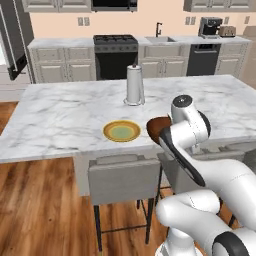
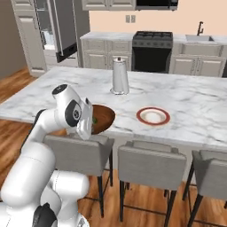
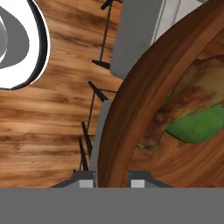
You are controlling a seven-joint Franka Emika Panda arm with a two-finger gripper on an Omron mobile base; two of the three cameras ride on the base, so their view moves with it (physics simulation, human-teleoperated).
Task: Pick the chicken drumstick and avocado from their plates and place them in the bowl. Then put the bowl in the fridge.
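My gripper (image 3: 113, 181) is shut on the rim of the reddish-brown wooden bowl (image 3: 144, 109), one fingertip on each side of the wall. Inside the bowl lie the green avocado (image 3: 199, 127) and the brown chicken drumstick (image 3: 192, 85), touching each other. From the base, the bowl (image 2: 104, 118) hangs at the island's near edge, partly over the stools, beside my hand (image 2: 85, 119). It also peeks out behind my arm (image 1: 158, 127). The yellow-rimmed plate (image 1: 122, 131) and the red-rimmed plate (image 2: 153, 116) sit bare on the marble island. The fridge (image 2: 46, 31) stands open at the far left.
A paper towel holder (image 1: 134, 85) stands upright mid-island behind the plates. Grey stools (image 2: 150, 164) line the island's near side under the bowl. A black oven (image 2: 151, 53) and sink counter run along the back wall. Wooden floor lies to the left.
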